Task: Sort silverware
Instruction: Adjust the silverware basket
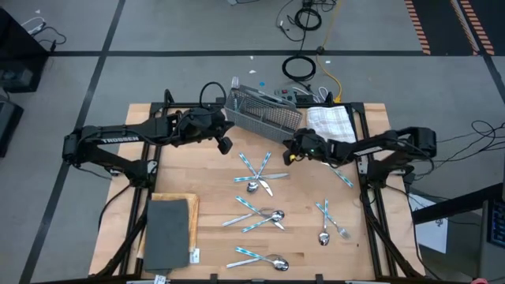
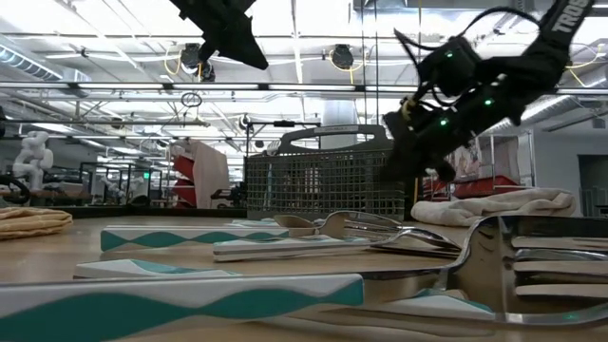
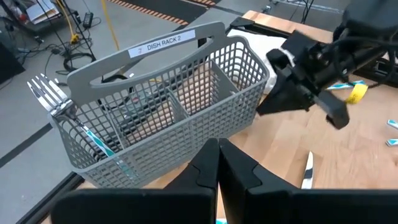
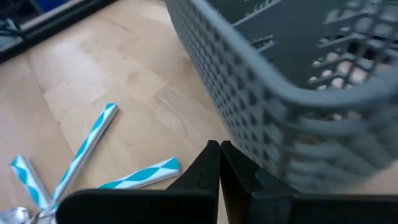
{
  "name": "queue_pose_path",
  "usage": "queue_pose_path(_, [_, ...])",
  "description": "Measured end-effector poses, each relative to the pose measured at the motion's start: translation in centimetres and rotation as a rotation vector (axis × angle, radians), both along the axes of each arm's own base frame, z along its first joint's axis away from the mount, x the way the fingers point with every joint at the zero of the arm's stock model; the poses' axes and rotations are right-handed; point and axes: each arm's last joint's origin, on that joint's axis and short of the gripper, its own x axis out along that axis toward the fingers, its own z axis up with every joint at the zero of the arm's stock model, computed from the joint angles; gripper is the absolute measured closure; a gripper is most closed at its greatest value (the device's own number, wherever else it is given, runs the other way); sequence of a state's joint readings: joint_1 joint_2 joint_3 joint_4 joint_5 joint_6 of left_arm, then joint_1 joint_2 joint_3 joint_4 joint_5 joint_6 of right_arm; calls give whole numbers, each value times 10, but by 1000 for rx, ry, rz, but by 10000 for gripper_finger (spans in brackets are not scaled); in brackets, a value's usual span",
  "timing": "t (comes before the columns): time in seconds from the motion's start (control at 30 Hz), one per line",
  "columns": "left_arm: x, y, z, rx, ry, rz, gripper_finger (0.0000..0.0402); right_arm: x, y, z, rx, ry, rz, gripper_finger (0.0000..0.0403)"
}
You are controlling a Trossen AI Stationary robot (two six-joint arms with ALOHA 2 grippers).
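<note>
At the far edge of the worktop, the caddy is sitting between both arms, already holding forks in its left end compartment. Silverware is lying scattered in small crossed heaps across the middle and near the front, waiting to be sorted. Left gripper is hanging just left of the caddy, fingers pressed together and empty. Right gripper is hovering just near of the caddy, fingers likewise together, holding nothing. I am reading "DISH RACK 2" on the caddy's handle, and "TROSSEN" along the left arm.
</note>
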State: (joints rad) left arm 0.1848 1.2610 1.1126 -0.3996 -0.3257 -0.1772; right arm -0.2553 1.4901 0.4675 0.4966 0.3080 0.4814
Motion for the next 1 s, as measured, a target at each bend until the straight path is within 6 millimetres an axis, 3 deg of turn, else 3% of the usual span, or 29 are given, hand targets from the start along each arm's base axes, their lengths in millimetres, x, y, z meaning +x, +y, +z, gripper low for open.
queue_pose_path(0.2, [0,0,0,0,2,1,393,11,-7,-6,1,29,-10,403])
queue_pose_path(1.0, [0,0,0,3,4,5,393,-6,-45,-9,-47,115,-121,403])
